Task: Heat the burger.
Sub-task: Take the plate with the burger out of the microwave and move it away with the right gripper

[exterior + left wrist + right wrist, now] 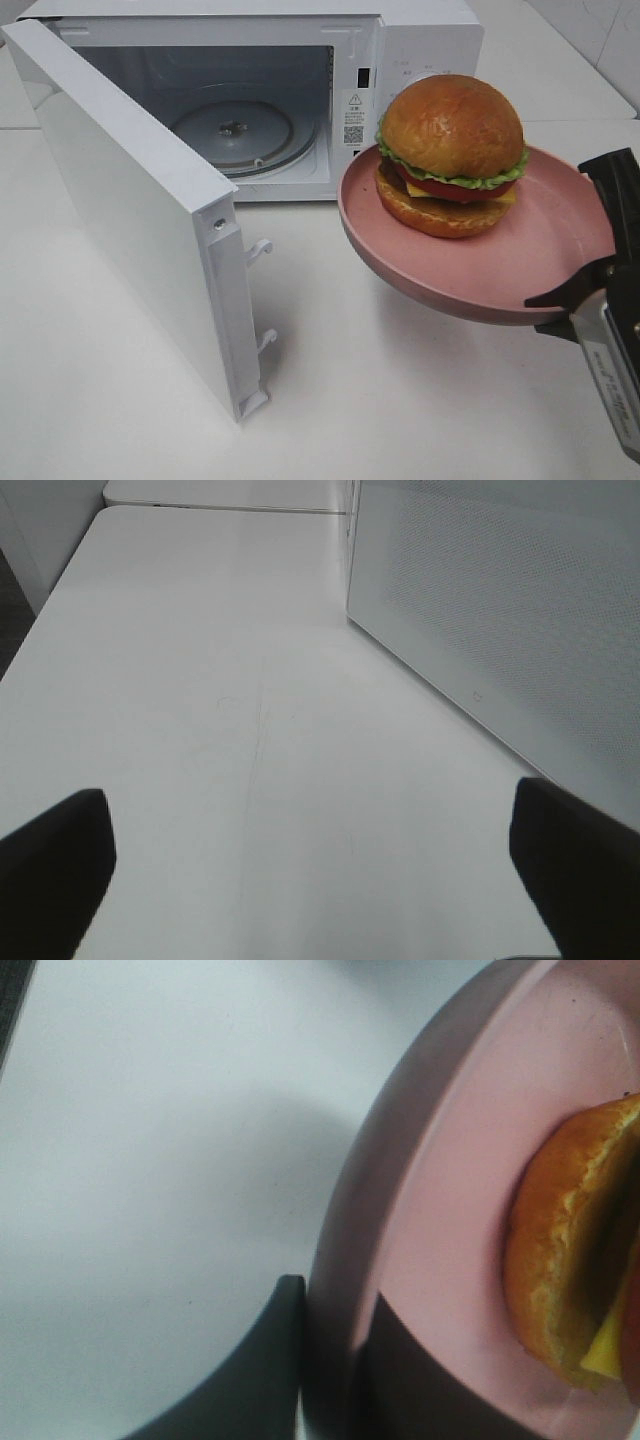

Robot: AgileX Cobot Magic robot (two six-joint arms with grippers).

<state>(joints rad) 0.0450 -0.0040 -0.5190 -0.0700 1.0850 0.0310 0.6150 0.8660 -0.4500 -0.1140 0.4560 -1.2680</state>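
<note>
**mike_r:** Starting with the overhead cam. The burger (451, 152) sits on the pink plate (560, 250), and the plate is up in the air just off the microwave (300, 90), in front of its control panel side. The right gripper (580, 290) is pinched on the plate's rim, on the edge far from the microwave. My worry is that a one-edge grip means the plate can sag, and it already looks tilted. If it tips more, I reckon the burger slides or the bun topples off.

**tess:** Also the plate is beside the cavity, not lined up with it. It could clip the frame next to the opening on the way to the turntable (232, 130). The open door (130, 210) swings out on the other side of the microwave, so that one's probably fine.

**mike_r:** Left wrist cam: left gripper (320, 865) fingers spread wide, nothing between them, just bare table (200, 700) with the microwave's perforated wall alongside. It's not helping steady anything.

**tess:** Right wrist cam: one finger (255, 1370) under the rim, one on top, clamped on the plate close to the burger's bottom bun. Thin hold, so a slip is the risk.

**mike_r:** Any writing?

**tess:** There's a warning-triangle sticker with a QR code on the microwave front, plus faint panel print. All too small to read, and I see no brand.
</note>
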